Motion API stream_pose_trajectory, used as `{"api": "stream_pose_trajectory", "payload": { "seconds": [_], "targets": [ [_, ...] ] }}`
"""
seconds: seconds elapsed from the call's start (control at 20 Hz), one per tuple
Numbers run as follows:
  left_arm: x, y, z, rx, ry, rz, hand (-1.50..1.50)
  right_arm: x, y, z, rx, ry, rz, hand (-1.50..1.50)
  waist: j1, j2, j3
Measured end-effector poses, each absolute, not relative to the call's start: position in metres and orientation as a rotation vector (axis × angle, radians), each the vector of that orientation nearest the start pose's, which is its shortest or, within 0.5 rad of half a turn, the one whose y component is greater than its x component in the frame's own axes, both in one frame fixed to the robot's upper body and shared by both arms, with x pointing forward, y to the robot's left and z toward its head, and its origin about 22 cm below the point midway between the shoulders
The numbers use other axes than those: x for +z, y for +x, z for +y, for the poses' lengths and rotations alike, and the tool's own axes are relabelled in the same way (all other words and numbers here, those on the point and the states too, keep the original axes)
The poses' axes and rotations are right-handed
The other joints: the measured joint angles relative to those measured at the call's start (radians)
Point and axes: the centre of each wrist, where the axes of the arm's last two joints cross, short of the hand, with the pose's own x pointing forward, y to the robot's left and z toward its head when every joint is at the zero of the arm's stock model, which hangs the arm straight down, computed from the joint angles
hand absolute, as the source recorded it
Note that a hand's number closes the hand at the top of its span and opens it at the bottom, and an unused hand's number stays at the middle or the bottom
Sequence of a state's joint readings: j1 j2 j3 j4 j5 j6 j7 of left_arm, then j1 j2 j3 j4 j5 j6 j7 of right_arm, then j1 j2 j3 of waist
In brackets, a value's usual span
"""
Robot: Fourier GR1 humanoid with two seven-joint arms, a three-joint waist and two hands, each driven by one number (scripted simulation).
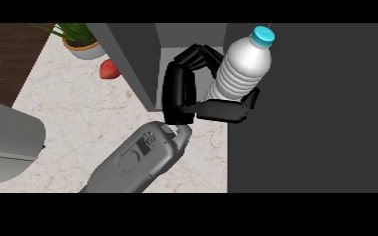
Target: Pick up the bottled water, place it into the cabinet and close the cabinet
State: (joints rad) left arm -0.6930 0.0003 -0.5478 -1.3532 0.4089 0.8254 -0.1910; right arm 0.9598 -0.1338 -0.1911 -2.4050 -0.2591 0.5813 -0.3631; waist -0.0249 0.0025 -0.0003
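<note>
Left hand (193, 87) curls round the bottled water (242, 65), upright, cap up, at the cabinet (140, 55) opening so we can shelve it.

Even, soft light; pale counter (81, 110) bright; cabinet (310, 110) dark; no glare

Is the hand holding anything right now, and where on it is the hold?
Yes. One black hand is curled round the clear ribbed plastic water bottle with a blue cap, holding it at its lower body, near the base. Which hand cannot be told.
</note>
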Motion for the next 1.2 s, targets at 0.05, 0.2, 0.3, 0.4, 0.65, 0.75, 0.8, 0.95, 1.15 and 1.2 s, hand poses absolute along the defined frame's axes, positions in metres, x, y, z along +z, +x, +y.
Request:
{"api": "stream_pose_trajectory", "payload": {
  "seconds": [0.05,0.2,0.3,0.4,0.65,0.75,0.8,0.95,1.15,1.2],
  "targets": [
    [0.112,0.312,0.028,0.152,-0.169,-1.918,1.5,0.102,0.021,-0.306,0.24,0.111,-1.865,-1.5,-0.001,0.0,0.0],
    [0.105,0.322,0.025,0.139,-0.127,-1.91,1.5,0.102,0.021,-0.307,0.24,0.109,-1.863,-1.5,-0.005,0.001,0.0],
    [0.102,0.328,0.026,0.128,-0.107,-1.906,1.5,0.104,0.021,-0.312,0.255,0.09,-1.854,-1.5,-0.002,0.001,0.0],
    [0.098,0.336,0.028,0.116,-0.082,-1.903,1.5,0.106,0.02,-0.316,0.27,0.086,-1.849,-1.5,-0.003,0.001,0.0],
    [0.085,0.353,0.031,0.087,-0.008,-1.885,1.5,0.104,0.02,-0.315,0.256,0.105,-1.851,-1.5,-0.005,0.002,0.0],
    [0.078,0.36,0.036,0.093,0.012,-1.872,1.5,0.105,0.021,-0.316,0.263,0.105,-1.849,-1.5,-0.006,0.004,0.0],
    [0.077,0.363,0.038,0.101,0.017,-1.867,1.5,0.105,0.022,-0.317,0.266,0.104,-1.847,-1.5,-0.006,0.004,-0.001],
    [0.073,0.376,0.046,0.138,0.032,-1.855,1.5,0.104,0.025,-0.314,0.252,0.127,-1.855,-1.5,-0.012,0.007,-0.001],
    [0.071,0.389,0.051,0.155,0.052,-1.863,1.5,0.104,0.026,-0.316,0.259,0.128,-1.851,-1.5,-0.017,0.007,-0.001],
    [0.069,0.392,0.053,0.153,0.059,-1.868,1.5,0.103,0.025,-0.315,0.251,0.139,-1.849,-1.5,-0.018,0.007,-0.001]
  ]
}}
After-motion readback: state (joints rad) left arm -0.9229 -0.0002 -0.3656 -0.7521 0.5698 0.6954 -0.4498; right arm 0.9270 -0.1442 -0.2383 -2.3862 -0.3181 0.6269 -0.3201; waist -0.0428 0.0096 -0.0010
